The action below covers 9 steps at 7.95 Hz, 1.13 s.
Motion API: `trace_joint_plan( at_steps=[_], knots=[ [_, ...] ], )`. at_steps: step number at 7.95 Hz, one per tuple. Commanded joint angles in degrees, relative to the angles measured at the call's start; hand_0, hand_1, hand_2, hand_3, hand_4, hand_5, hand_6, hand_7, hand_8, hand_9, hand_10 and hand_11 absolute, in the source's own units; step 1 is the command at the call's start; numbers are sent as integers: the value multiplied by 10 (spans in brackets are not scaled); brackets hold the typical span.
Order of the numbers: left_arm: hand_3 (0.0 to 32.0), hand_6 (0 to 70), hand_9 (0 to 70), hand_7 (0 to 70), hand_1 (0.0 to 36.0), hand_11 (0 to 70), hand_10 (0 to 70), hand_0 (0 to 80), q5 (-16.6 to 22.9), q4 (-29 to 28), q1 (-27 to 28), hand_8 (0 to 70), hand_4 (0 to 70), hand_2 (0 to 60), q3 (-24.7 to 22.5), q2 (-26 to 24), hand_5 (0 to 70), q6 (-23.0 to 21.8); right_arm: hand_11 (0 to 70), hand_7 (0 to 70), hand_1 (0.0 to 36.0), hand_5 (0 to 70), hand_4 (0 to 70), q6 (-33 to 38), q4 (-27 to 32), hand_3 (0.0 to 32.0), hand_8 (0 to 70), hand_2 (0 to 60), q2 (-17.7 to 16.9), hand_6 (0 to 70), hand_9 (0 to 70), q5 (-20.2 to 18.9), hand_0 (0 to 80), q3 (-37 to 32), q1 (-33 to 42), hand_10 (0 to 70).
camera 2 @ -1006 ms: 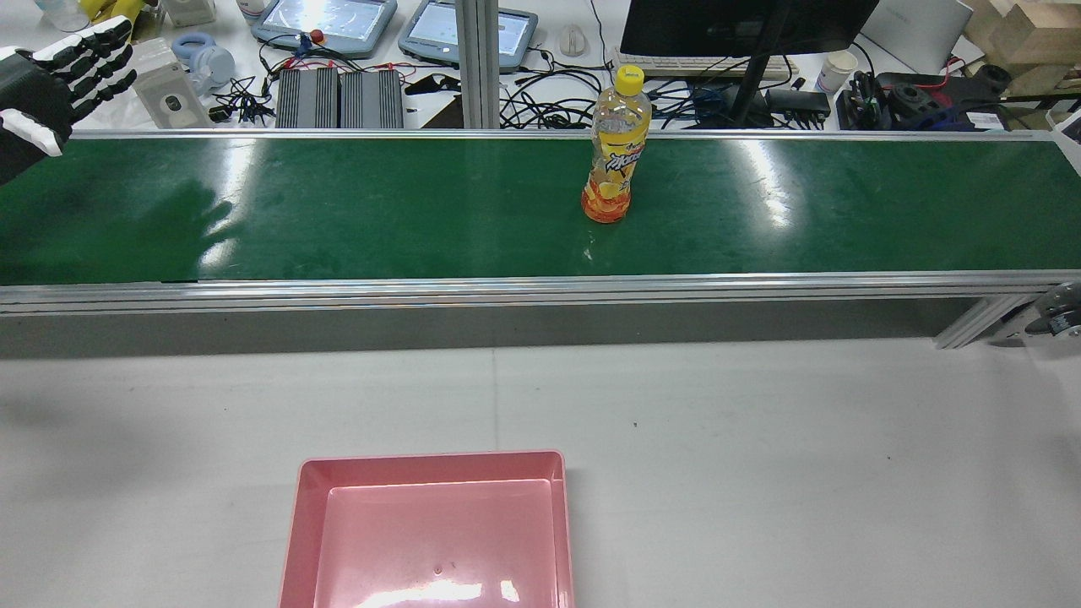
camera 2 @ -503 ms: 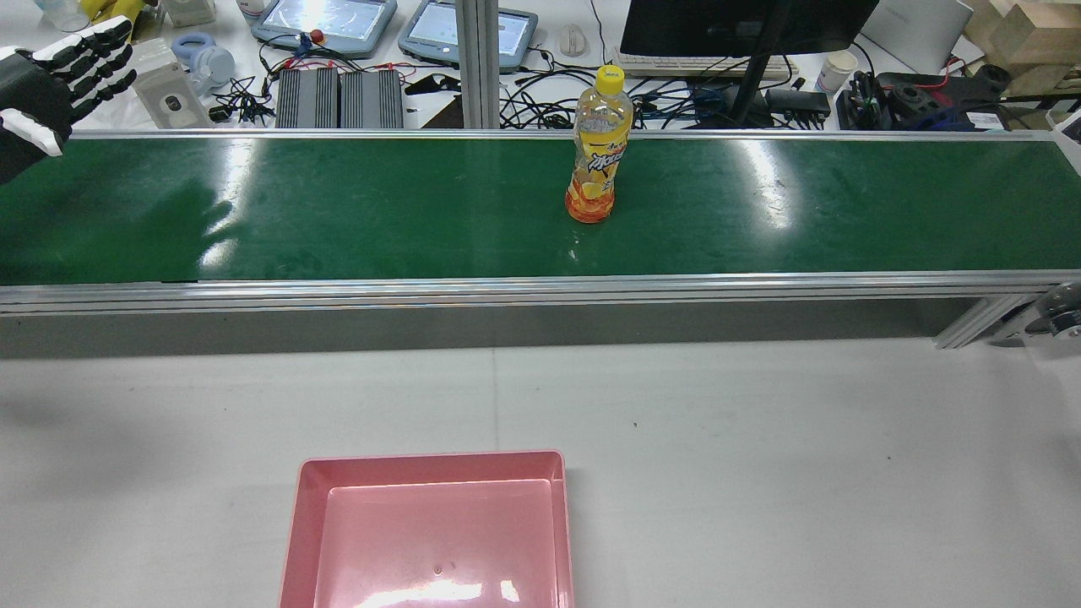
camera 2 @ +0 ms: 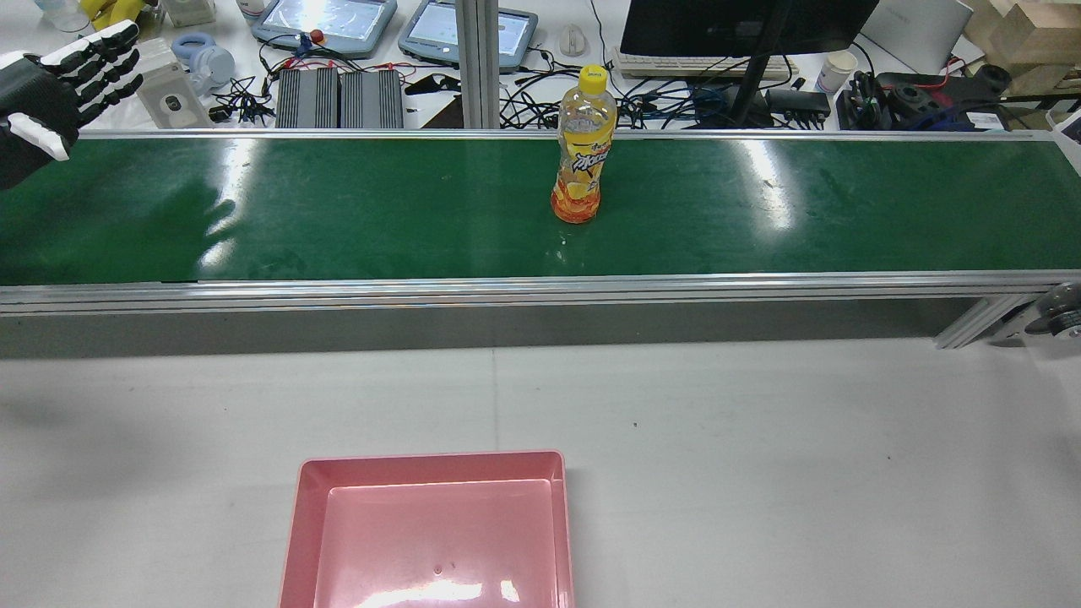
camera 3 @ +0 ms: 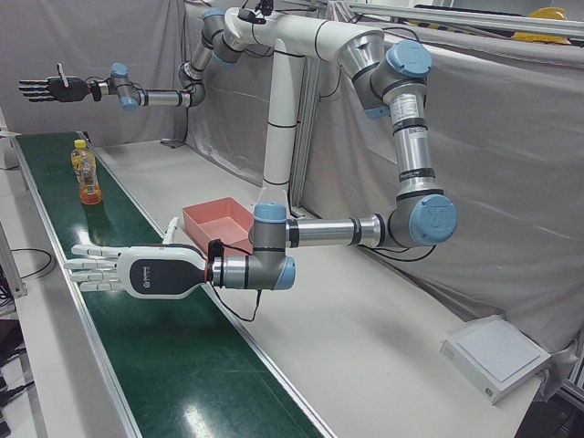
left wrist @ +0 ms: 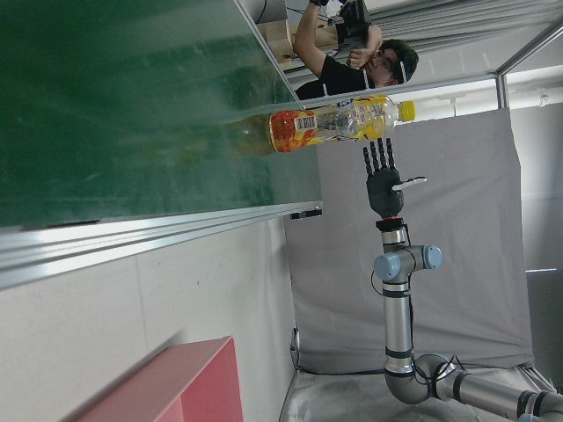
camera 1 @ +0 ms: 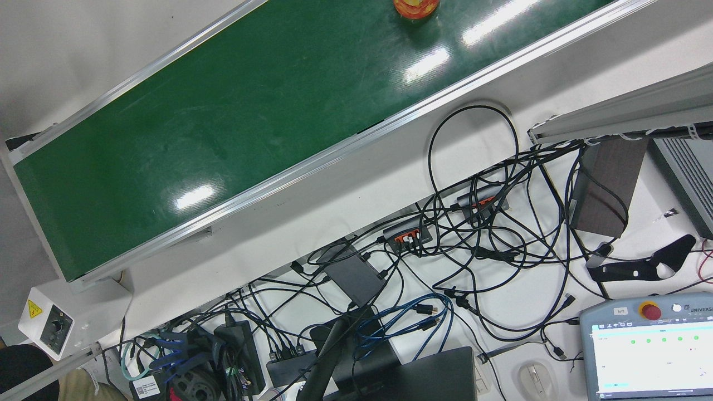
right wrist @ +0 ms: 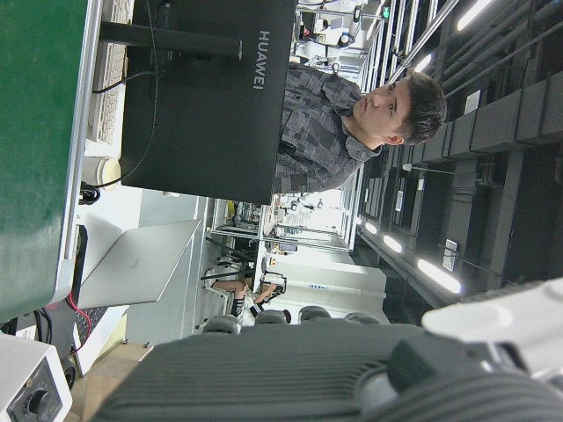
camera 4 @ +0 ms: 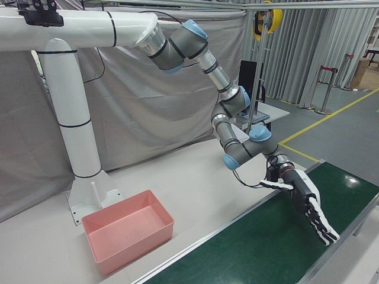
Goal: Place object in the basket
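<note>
Rear view: your left hand (camera 2: 46, 89), fingers spread and empty, hovers over the conveyor belt's (camera 2: 338, 211) left end. The orange drink bottle (camera 2: 581, 152) stands upright mid-belt, well to that hand's right. Left-front view: your right hand (camera 3: 50, 88), likewise spread and empty, hangs beyond the bottle.

Glossy green belt (camera 2: 338, 211), metal rails (camera 2: 507, 291), clear plastic bottle (camera 2: 581, 148), glossy pink basket (camera 2: 296, 523).
</note>
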Motion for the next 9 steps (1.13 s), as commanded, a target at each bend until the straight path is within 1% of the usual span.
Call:
trace_joint_plan(
  at_steps=[1,9],
  knots=[
    [0,0,0,0,5,36,18,520,0,1,7,0,76,0,0,0,56,0,0,0,0,0,0,0,0,0,0,0,0,0,0,0,0,0,0,0],
    [0,0,0,0,11,31,13,527,0,1,8,0,74,0,0,0,51,0,0,0,0,0,0,-1,0,0,0,0,0,0,0,0,0,0,0,0]
  ],
)
